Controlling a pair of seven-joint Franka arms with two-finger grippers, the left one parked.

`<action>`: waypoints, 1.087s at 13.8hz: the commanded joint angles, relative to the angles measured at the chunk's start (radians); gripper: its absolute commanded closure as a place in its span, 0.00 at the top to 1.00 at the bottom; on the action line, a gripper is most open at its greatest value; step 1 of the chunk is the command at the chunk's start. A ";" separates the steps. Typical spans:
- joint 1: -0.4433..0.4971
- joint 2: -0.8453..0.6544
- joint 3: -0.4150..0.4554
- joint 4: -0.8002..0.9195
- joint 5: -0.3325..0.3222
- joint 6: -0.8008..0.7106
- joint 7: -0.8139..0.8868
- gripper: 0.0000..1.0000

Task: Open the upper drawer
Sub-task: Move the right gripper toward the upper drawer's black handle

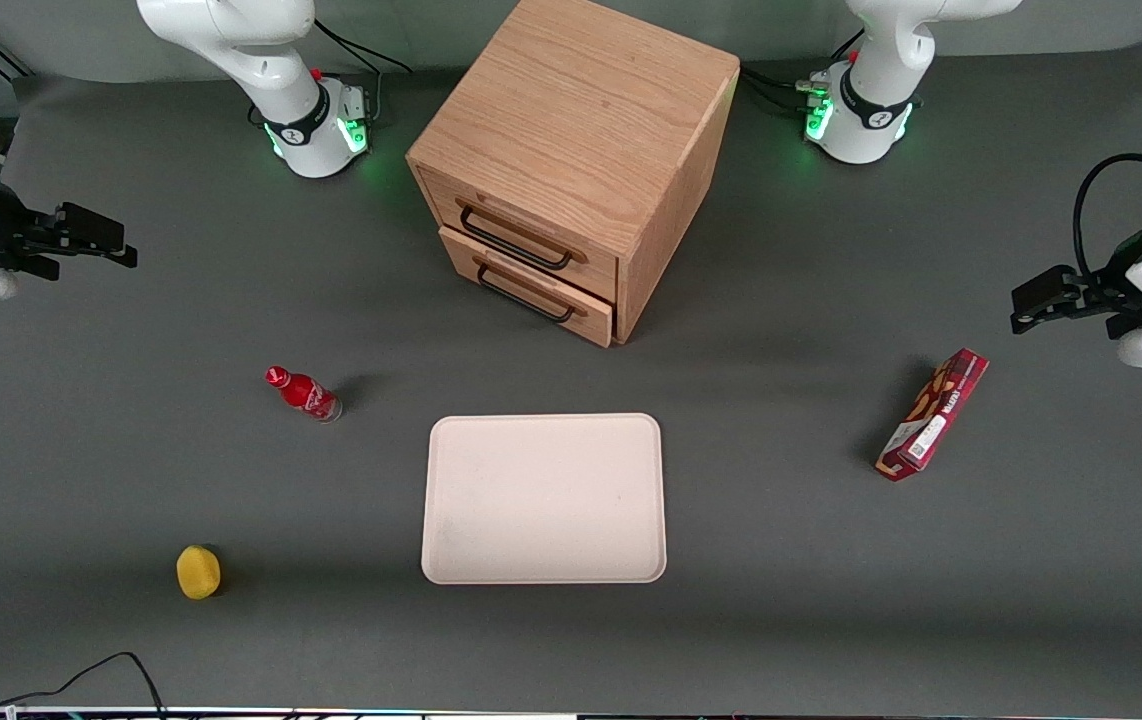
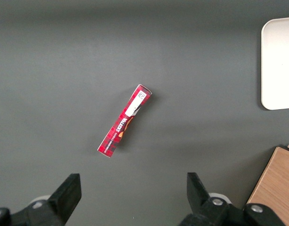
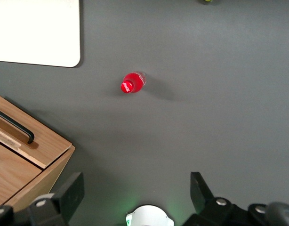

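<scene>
Two oak drawers; upper drawer [image 1: 519, 235] shut, black handle; gripper [image 1: 96, 243] open, well apart.

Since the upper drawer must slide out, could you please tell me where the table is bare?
Bare table lies between the cabinet front and the tray, bordered by the bottle. The upper drawer is shut. The end effector hangs open at the working arm's end.
</scene>
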 commanded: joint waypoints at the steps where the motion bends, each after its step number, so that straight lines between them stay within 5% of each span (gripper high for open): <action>1: 0.017 0.012 -0.012 0.025 -0.013 -0.011 0.009 1.00; 8: 0.047 0.013 0.051 0.039 0.001 -0.011 -0.004 1.00; 15: 0.093 0.064 0.262 0.024 0.015 0.025 0.005 1.00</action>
